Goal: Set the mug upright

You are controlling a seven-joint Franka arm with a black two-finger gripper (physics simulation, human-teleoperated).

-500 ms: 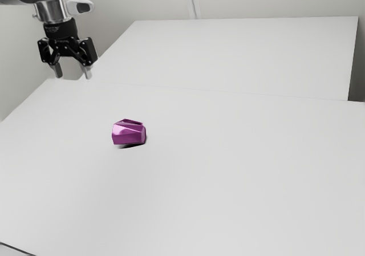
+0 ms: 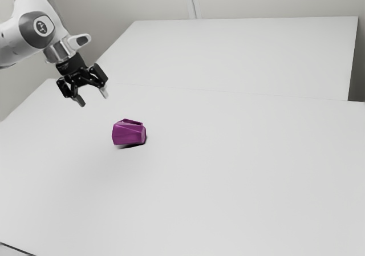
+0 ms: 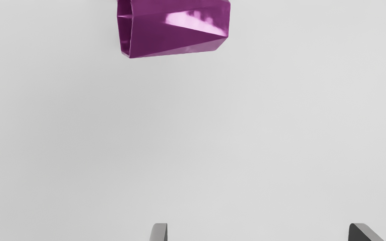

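Observation:
High over the table at the exterior view's upper left, my gripper (image 2: 93, 98) is tilted, its fingers wide apart with nothing between them. A purple faceted mug (image 2: 129, 133) lies on its side on the white table, below the gripper and toward the exterior view's right, apart from it. In the wrist view the mug (image 3: 179, 30) is partly cut off by the picture's edge, its hollow mouth facing sideways; I cannot make out a handle. The fingertips of the gripper (image 3: 258, 232) stand well clear of it.
The white table (image 2: 228, 170) extends around the mug on all sides. Behind it rises a white panel or surface (image 2: 239, 56), and a thin dark line crosses the exterior view's lower left corner.
My hand has moved down and toward the exterior view's right, closer to the mug, and has tilted. The mug lies as before.

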